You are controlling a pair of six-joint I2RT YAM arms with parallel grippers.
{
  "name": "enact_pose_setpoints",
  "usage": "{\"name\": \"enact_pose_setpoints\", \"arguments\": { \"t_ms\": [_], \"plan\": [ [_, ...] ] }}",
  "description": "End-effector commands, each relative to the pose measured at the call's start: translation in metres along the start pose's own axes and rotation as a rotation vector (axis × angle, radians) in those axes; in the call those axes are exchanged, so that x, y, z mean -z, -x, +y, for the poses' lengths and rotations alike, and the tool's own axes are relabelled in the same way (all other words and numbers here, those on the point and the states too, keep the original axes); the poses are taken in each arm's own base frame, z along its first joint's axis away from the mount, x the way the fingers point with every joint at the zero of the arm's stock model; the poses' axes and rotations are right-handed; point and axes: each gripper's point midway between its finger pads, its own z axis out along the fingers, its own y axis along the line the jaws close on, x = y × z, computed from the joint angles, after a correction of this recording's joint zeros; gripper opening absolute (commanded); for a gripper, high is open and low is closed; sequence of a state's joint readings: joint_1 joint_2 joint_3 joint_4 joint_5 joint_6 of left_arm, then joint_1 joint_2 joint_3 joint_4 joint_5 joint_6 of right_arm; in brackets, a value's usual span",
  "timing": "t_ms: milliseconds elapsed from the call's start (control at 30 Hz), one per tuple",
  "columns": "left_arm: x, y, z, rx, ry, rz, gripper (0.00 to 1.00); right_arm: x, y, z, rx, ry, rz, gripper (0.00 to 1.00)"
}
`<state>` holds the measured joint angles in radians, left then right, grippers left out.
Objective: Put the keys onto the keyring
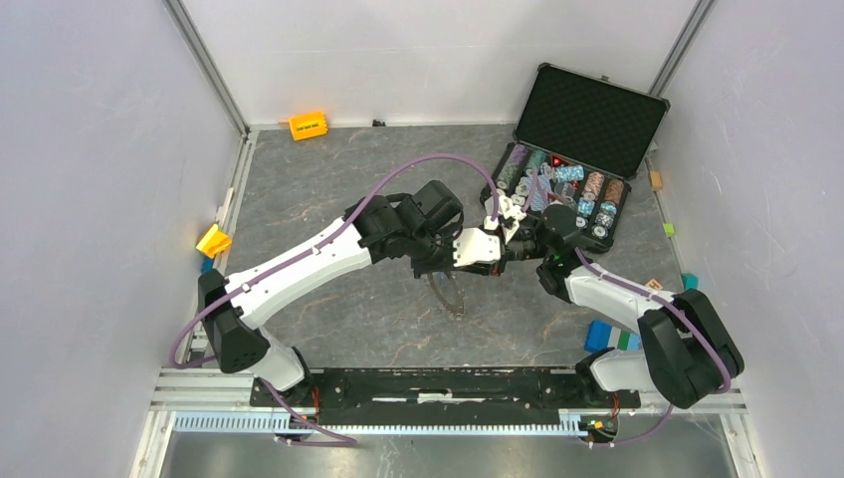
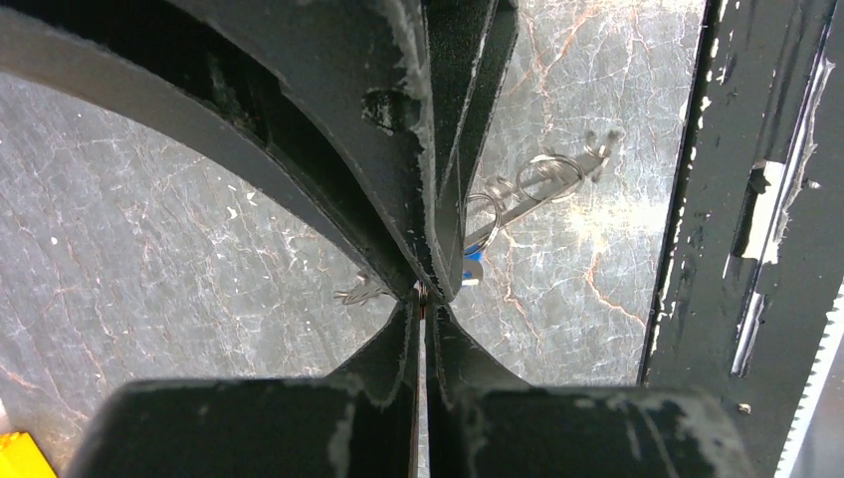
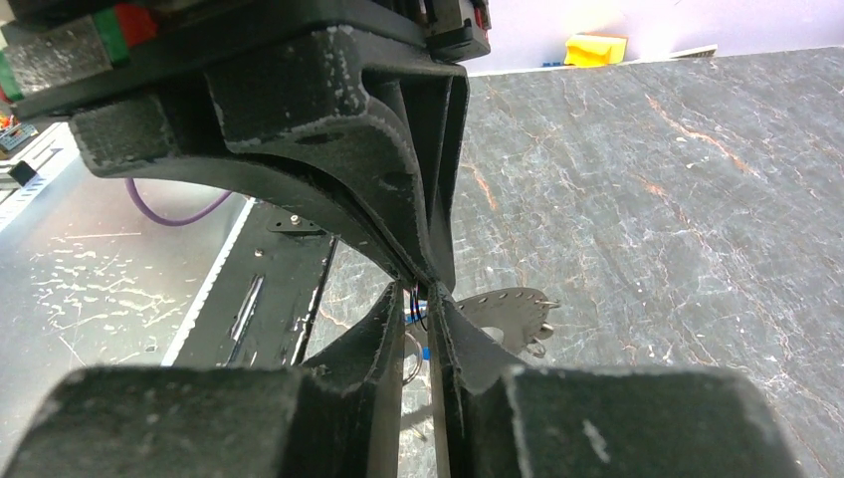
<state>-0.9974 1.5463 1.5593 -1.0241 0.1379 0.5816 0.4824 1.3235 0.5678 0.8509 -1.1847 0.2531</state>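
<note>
The keyring [image 1: 451, 296], a flat grey band with holes, hangs below the two grippers at the table's middle. It also shows in the right wrist view [image 3: 508, 311]. My left gripper [image 1: 435, 261] [image 2: 422, 294] is shut on the ring's thin edge. My right gripper [image 1: 450, 255] [image 3: 423, 301] meets it tip to tip. It is closing on the wire loop of a small key with a blue head [image 3: 425, 351]. The blue key [image 2: 470, 267] and small wire loops [image 2: 547, 179] also show in the left wrist view, beside the meeting fingertips.
An open black case [image 1: 587, 119] with rows of poker chips [image 1: 562, 189] stands at the back right, close behind the right wrist. An orange block [image 1: 309, 125] lies at the back wall, a yellow block [image 1: 213, 241] at the left, and a blue block [image 1: 602, 336] by the right base.
</note>
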Motion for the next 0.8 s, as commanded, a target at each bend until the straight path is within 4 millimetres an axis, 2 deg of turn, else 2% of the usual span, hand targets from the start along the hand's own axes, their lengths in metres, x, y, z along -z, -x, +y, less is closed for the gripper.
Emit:
{"name": "enact_pose_setpoints", "arguments": {
  "t_ms": [0, 100, 233, 400, 567, 700, 767],
  "plan": [
    [0.002, 0.014, -0.002, 0.026, -0.013, -0.045, 0.02, -0.003, 0.004, -0.003, 0.027, -0.005, -0.006, 0.19],
    [0.001, 0.016, -0.004, 0.030, -0.026, -0.051, 0.02, -0.004, 0.004, -0.004, 0.028, -0.003, -0.006, 0.16],
    [0.000, 0.016, -0.005, 0.029, -0.031, -0.052, 0.02, -0.004, 0.003, -0.004, 0.029, -0.006, 0.000, 0.00],
    [0.005, 0.017, -0.008, 0.020, -0.041, -0.079, 0.04, -0.004, 0.001, -0.007, 0.047, -0.011, 0.025, 0.00],
    [0.016, 0.016, -0.004, 0.019, -0.037, -0.155, 0.31, -0.002, 0.008, -0.003, 0.083, 0.003, 0.022, 0.00],
    [0.028, 0.009, 0.003, 0.014, -0.035, -0.223, 0.48, 0.000, 0.012, 0.003, 0.092, 0.030, 0.015, 0.00],
    [0.033, 0.005, 0.005, -0.002, -0.037, -0.261, 0.51, 0.000, 0.016, 0.007, 0.095, 0.043, 0.005, 0.00]
  ]
}}
